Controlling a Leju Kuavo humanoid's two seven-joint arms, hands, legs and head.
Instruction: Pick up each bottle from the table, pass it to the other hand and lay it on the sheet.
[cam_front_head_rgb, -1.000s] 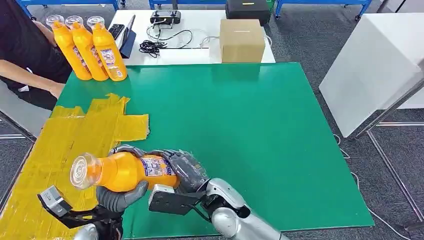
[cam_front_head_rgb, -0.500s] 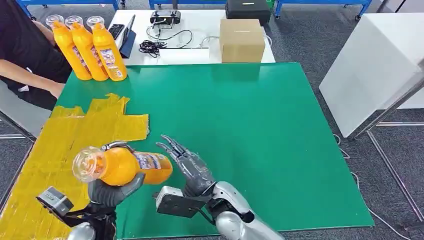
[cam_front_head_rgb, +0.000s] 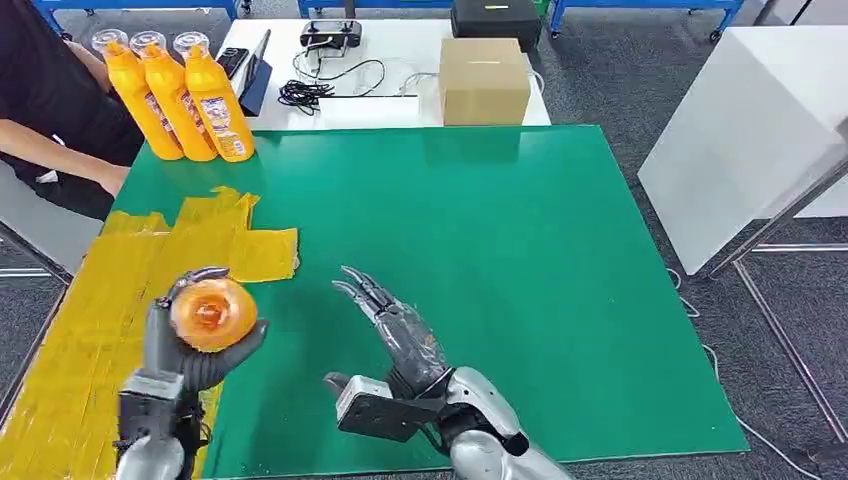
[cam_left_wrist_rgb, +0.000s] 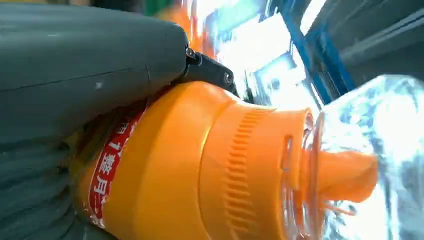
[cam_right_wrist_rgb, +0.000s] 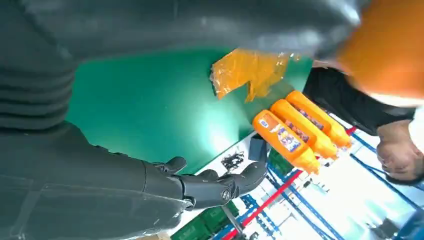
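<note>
Head view: the left hand (cam_front_head_rgb: 190, 350) grips the bottle (cam_front_head_rgb: 212, 314) over the yellow sheet (cam_front_head_rgb: 90, 290), and the bottle, which half a second ago lay sideways with its label up, is now turned so its clear cap faces the camera and the body is hidden behind it. The left arm has swung outward, carrying the bottle farther over the sheet and away from the right hand (cam_front_head_rgb: 400, 330). A second ago the right hand was wrapped round the bottle's base; it now holds nothing, its fingers spread and stretched forward above the green mat (cam_front_head_rgb: 520, 260), well apart from the bottle. The left wrist view shows a finger (cam_left_wrist_rgb: 85, 60) pressed against the bottle's orange shoulder. Three more bottles (cam_front_head_rgb: 180, 95) stand unchanged at the mat's far left corner, beside a person's arm (cam_front_head_rgb: 60, 150). The cardboard box (cam_front_head_rgb: 484, 80) stays on the white table behind.
</note>
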